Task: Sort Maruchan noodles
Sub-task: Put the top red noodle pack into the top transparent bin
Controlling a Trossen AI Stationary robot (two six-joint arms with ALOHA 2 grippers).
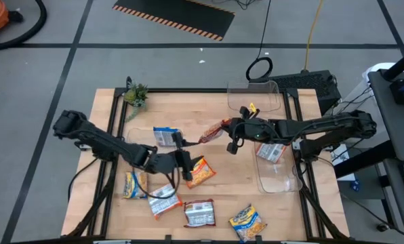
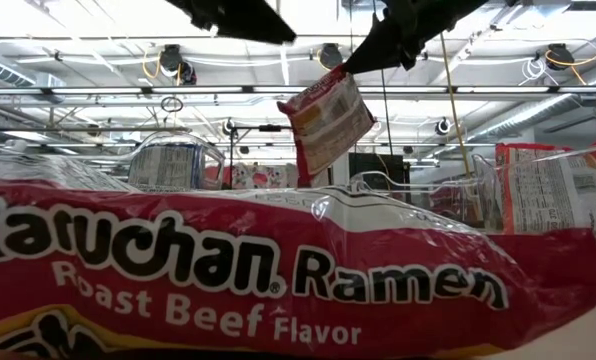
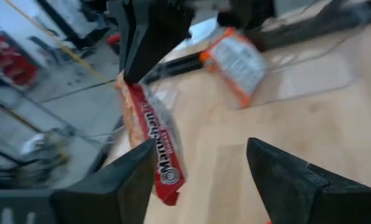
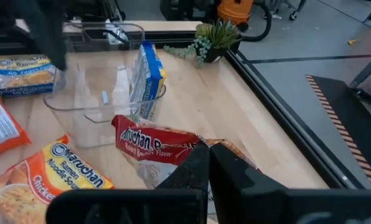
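I have the right gripper point(image 1: 228, 129) pinched on a red Maruchan roast beef packet point(image 1: 214, 131), holding it by one end above the table point(image 1: 222, 190); in the low view the packet point(image 2: 328, 120) hangs tilted from the fingers. In the right wrist view my closed fingers point(image 4: 201, 168) clamp its crinkled edge point(image 4: 154, 146).

My left gripper point(image 1: 186, 165) is spread, nothing between its fingers, and sits just beside an orange chicken packet point(image 1: 200, 171). From its wrist I see the hanging red packet point(image 3: 149, 140) ahead.

Behind the left gripper a blue packet point(image 1: 165, 136) stands in a clear bin point(image 1: 131, 132). Near the right arm, another clear bin point(image 1: 278, 177) holds a silver-white packet point(image 1: 271, 152). Four more packets lie along the near edge, below the left gripper.
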